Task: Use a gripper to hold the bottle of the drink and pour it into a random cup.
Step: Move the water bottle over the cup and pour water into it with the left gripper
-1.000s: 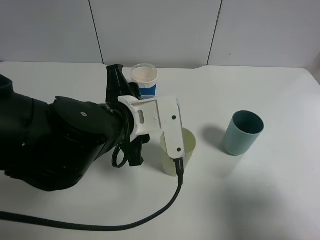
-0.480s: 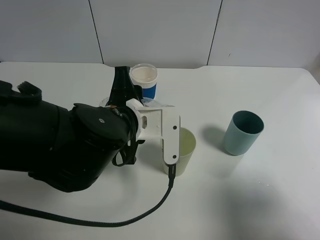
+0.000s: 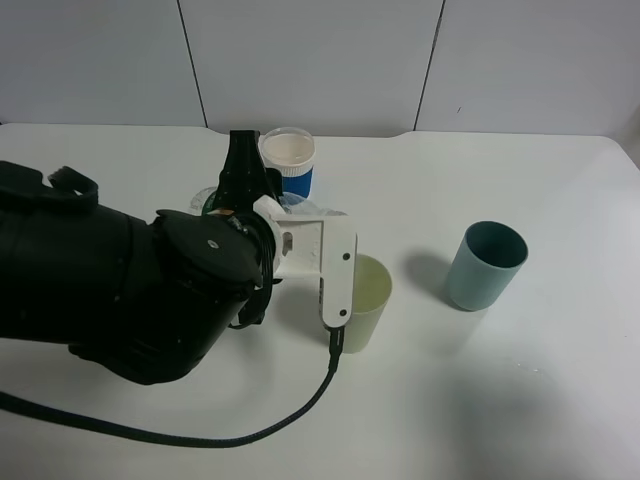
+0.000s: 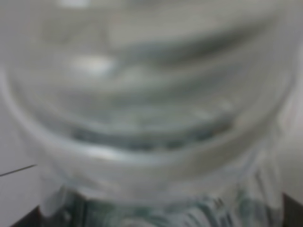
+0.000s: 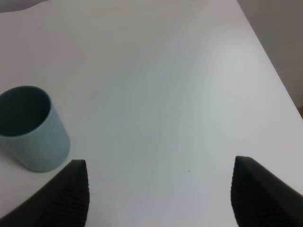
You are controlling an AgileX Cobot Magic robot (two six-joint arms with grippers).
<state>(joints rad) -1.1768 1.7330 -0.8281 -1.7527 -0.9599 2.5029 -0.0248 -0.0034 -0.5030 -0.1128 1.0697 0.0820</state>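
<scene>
- The left gripper (image 3: 242, 168) is closed on the bottle (image 4: 151, 118). The left wrist view is filled with blurred clear ribbed plastic, with a hint of green label at one edge. The bottle sits this close to the lens because the grip is tight.
- In the high view the bulky left arm (image 3: 120, 290) hides most of the bottle. Only slivers of clear plastic show on either side of the black jaws.
- The bottle is carried above the table (image 3: 540, 400), between the blue cup (image 3: 288, 160) and the pale yellow-green cup (image 3: 366, 300), and just beside the latter's rim.
- The plastic showing on both sides of the jaws suggests the bottle lies tipped across the grip. I cannot tell which end is the mouth, or whether any liquid is running.
- The white bracket (image 3: 325, 255) and the cable (image 3: 290, 410) overlap the near side of the yellow-green cup. The wrist seems turned over it to bring the bottle towards pouring.
- My reading is that the yellow-green cup is the chosen target, since it is the nearest of the three.
- The teal cup (image 3: 486, 265) stands upright and well apart, with nothing near it.
- The right gripper (image 5: 165, 194) has its fingers spread wide with only bare table between them. It is parked near the teal cup, likely clear of the pour.
</scene>
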